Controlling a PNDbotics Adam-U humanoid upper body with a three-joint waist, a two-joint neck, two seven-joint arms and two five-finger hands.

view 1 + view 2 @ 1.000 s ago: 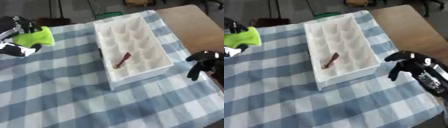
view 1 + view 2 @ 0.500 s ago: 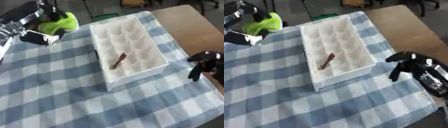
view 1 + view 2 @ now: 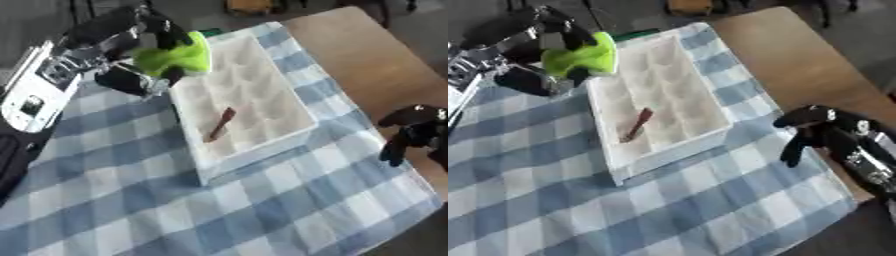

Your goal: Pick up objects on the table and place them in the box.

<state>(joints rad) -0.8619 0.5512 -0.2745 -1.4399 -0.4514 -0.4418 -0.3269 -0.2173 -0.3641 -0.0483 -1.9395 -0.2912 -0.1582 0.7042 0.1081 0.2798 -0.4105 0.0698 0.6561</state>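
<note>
My left hand (image 3: 144,47) is shut on a lime-green soft object (image 3: 178,55) and holds it above the far left edge of the white compartment box (image 3: 262,137). A thin brown stick-like piece (image 3: 220,124) lies in a near compartment of the box. My right hand (image 3: 820,131) hovers with curled fingers over the table's right edge, holding nothing, well apart from the box.
A blue-and-white checked cloth (image 3: 175,210) covers most of the table. Bare brown tabletop (image 3: 367,55) shows at the right, beyond the cloth. Dark floor and some clutter lie past the far edge.
My left hand has carried the green object rightward, from the table's left side to above the box's left edge. The view has shifted too. My right hand has barely moved.
</note>
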